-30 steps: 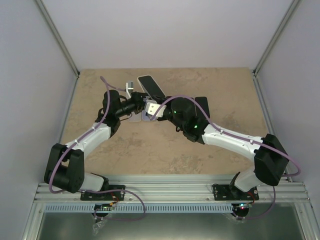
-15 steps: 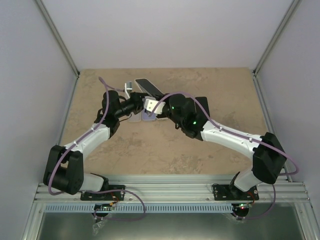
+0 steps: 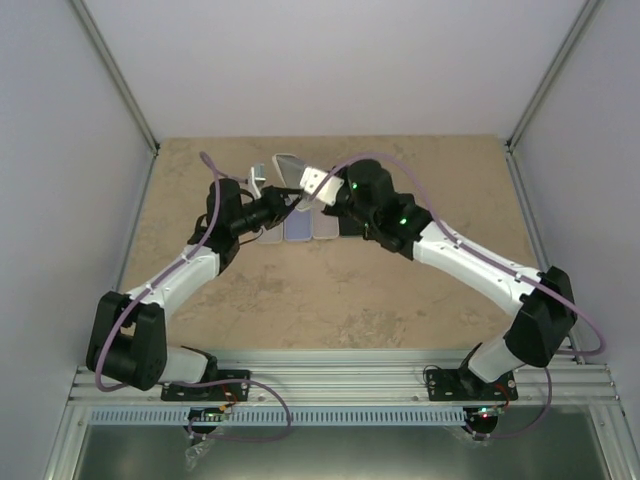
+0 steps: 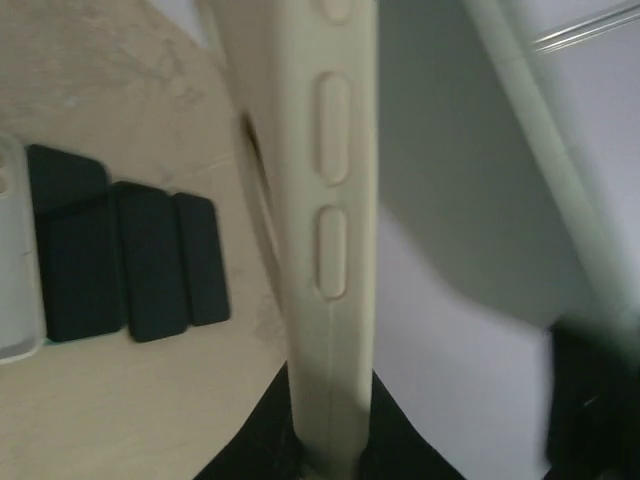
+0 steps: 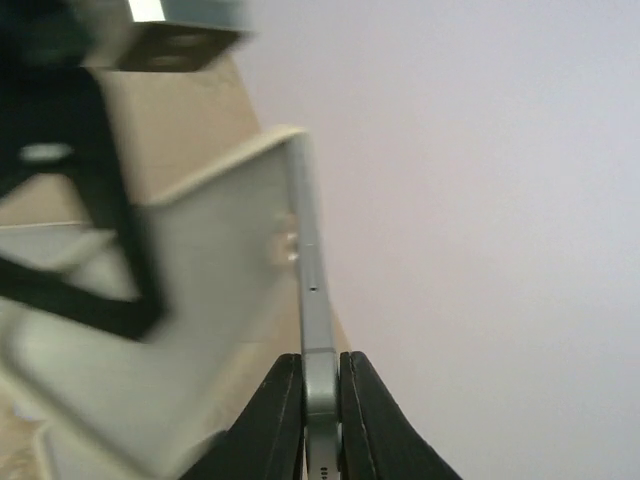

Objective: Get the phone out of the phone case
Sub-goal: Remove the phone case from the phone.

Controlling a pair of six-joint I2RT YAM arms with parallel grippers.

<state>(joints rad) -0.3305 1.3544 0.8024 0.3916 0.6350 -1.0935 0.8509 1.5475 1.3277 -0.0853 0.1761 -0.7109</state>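
Observation:
A cream phone case [image 4: 330, 200] stands edge-on in the left wrist view, its button bumps facing the camera. My left gripper [image 4: 330, 455] is shut on its lower end. The phone [image 5: 312, 300] shows as a thin grey metal edge in the right wrist view, and my right gripper [image 5: 322, 400] is shut on its end. The blurred case [image 5: 200, 260] lies against the phone's left side. In the top view the phone and case [image 3: 288, 168] are held above the far table, between the left gripper [image 3: 272, 203] and the right gripper [image 3: 318, 188].
A row of flat cases [image 3: 310, 228] lies on the table under the grippers. In the left wrist view they are dark cases [image 4: 130, 260] and a clear one [image 4: 15, 260]. The back wall is close behind, and side walls enclose the table [image 3: 330, 300].
My right gripper has swung up and toward the far wall with the phone's end. The phone has tilted up out of the case, which has stayed almost in place. The left gripper has stayed almost in place.

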